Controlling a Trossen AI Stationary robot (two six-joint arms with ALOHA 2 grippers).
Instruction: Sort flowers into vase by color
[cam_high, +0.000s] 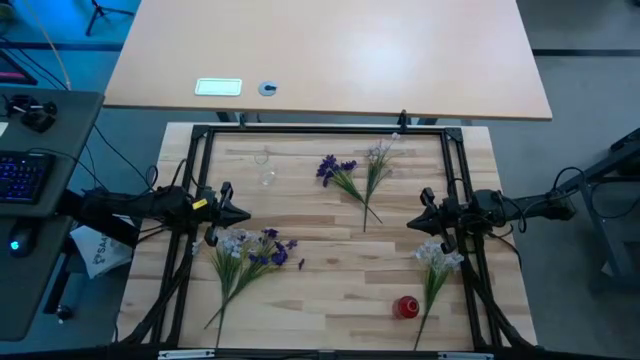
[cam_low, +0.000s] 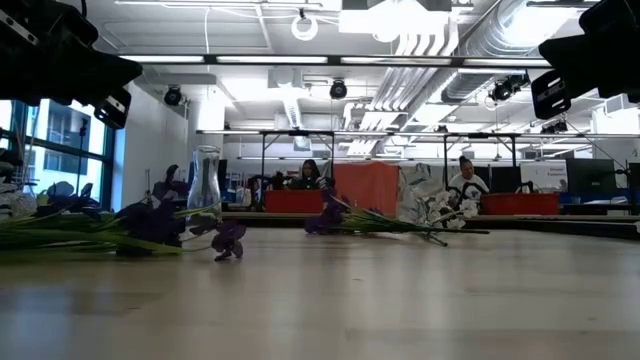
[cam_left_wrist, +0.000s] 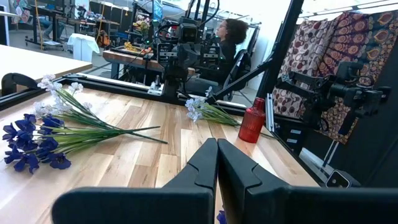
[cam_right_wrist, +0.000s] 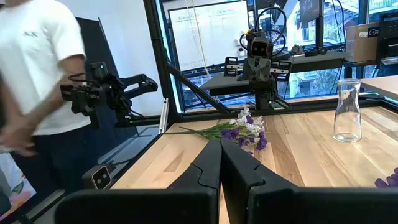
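At table centre-left, about 9 o'clock: left gripper (cam_high: 243, 214) hovering above the wood, fingers pressed together, holding nothing. Opposite, at about 3 o'clock: right gripper (cam_high: 412, 224) likewise raised, fingers closed together, empty.

Flowers in three lots. Mixed purple-and-white bunch (cam_high: 252, 250) at 7 o'clock, just below the left gripper, stems trailing toward the near edge. Purple spray (cam_high: 333, 170) and white spray (cam_high: 378, 158) at 12 o'clock, stems crossing near centre. White bunch (cam_high: 438, 258) at 4 o'clock, just below the right gripper. Clear glass vase (cam_high: 266, 168) at 11 o'clock, upright, empty. Small red vase (cam_high: 405, 306) at 5 o'clock, near the white bunch's stems.

Risks, judged from the layout:
- Tangled mixed bunch: pinching one stem likely to drag a neighbour of the wrong colour along.
- Crossed stems at 12 o'clock: lifting one likely to flick or shift the other.
- Thin stems flat on wood: closing too high misses, too low scrapes the tabletop.
- Glass vase tall and narrow-necked (light, probably tippy): long stem fed in at a slant could push it over.
- Red vase close to white stems: could be knocked on the sweep past.
- Person in white shirt (cam_right_wrist: 37, 68) beyond the table's near side, hand blurred in the right wrist view; worth keeping clear.
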